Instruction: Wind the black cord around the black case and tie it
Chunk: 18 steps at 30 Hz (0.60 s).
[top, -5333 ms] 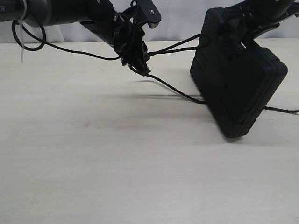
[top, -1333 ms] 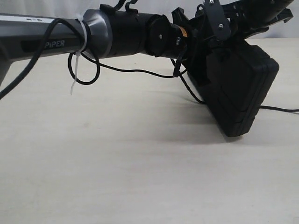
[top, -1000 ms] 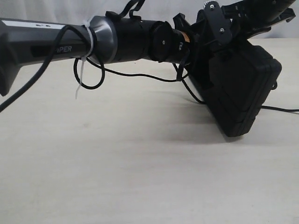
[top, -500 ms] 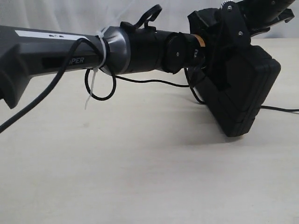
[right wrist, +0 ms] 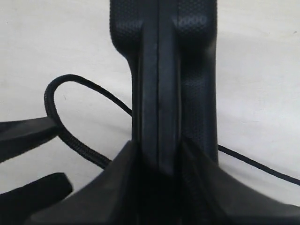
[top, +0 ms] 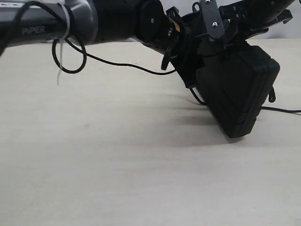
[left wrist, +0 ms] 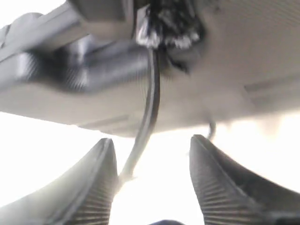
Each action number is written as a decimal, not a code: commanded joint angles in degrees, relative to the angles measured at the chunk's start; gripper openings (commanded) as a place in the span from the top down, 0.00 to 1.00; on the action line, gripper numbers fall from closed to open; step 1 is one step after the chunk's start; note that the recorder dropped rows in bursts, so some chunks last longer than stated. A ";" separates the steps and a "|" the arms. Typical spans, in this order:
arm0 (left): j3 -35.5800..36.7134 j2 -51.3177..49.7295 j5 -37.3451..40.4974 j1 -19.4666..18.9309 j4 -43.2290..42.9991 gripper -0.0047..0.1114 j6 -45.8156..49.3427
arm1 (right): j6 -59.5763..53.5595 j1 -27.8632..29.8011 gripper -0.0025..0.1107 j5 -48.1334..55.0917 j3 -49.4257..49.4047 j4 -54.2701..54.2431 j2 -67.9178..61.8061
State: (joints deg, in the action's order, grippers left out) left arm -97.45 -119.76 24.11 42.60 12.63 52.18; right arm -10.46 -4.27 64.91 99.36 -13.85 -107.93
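Case: a flat rectangular black hard-plastic case (top: 240,89) stands tipped on one lower edge on the pale table (top: 117,165).
Right gripper (right wrist: 157,152): clenched on the case's upper edge, one finger on either side.
Left gripper (left wrist: 151,143): by the case's upper left side, jaws apart, gripping nothing.
Cord: a thin black braided cord (left wrist: 147,112) runs from the case through that gap, close to one finger. Another stretch trails over the table to the right of the case's foot.
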 commanded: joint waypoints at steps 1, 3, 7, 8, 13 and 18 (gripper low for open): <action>0.02 4.00 7.86 -2.56 -6.11 0.56 -7.91 | -0.88 -0.54 0.78 2.82 -1.06 -0.90 -1.20; 0.02 4.66 9.03 -4.16 -6.17 0.56 -9.70 | -0.88 -0.54 0.70 2.61 -1.06 -1.69 -1.20; 0.02 4.73 10.91 -7.31 -5.77 0.56 -11.20 | -1.53 -0.54 0.62 2.77 -1.06 -5.33 -1.20; 0.02 4.73 11.35 -7.94 -5.77 0.56 -11.88 | -1.90 -0.54 0.62 3.04 -1.06 -6.21 -1.20; 0.02 4.73 13.71 -11.40 -4.45 0.56 -12.16 | -2.36 -0.54 0.62 3.84 -1.06 -7.82 -1.20; 0.02 4.73 14.78 -13.73 -4.45 0.56 -12.16 | -4.03 -2.15 0.62 3.95 -1.06 -9.63 -1.20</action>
State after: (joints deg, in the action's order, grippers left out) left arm -97.45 -115.57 38.49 29.91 7.43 40.67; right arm -13.25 -5.08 67.68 98.56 -22.71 -108.81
